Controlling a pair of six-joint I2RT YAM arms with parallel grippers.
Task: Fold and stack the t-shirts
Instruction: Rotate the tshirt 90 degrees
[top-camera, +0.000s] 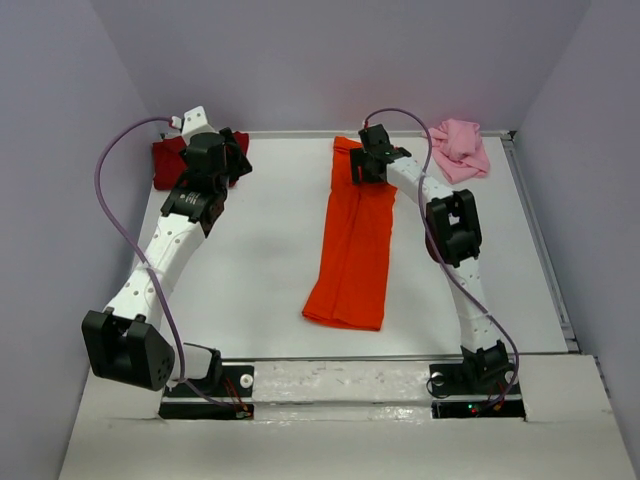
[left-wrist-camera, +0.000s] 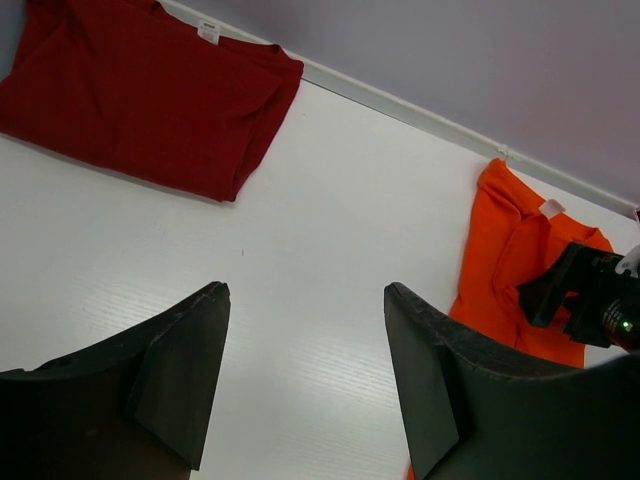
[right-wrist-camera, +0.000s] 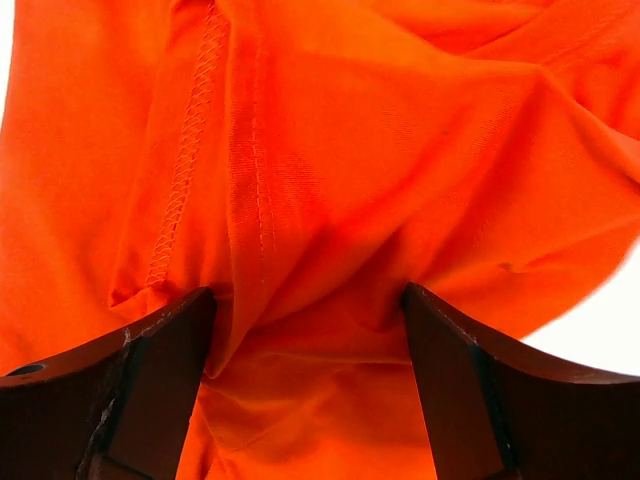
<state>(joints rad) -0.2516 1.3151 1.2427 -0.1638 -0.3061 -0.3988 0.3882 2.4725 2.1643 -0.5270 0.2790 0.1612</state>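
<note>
White counter (top-camera: 260, 260): orange t-shirt (top-camera: 350, 250) lies centre, long axis 12–6. R pincer (right-wrist-camera: 307, 295), the nearer one, spread wide over its 12 o'clock end. L pincer (left-wrist-camera: 305, 290) spread, empty, near dark red t-shirt (left-wrist-camera: 140, 90) at 10.

The left arm's black two-finger gripper (left-wrist-camera: 305, 300) is hovering far forward, its jaws standing apart and empty. The right arm's matching black gripper (right-wrist-camera: 305, 300) is pointing down, its jaws spreading wide.

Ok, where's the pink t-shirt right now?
In the top view, the pink t-shirt lies bunched up in the far right corner of the table, to the right of the far end of the long orange t-shirt.
</note>
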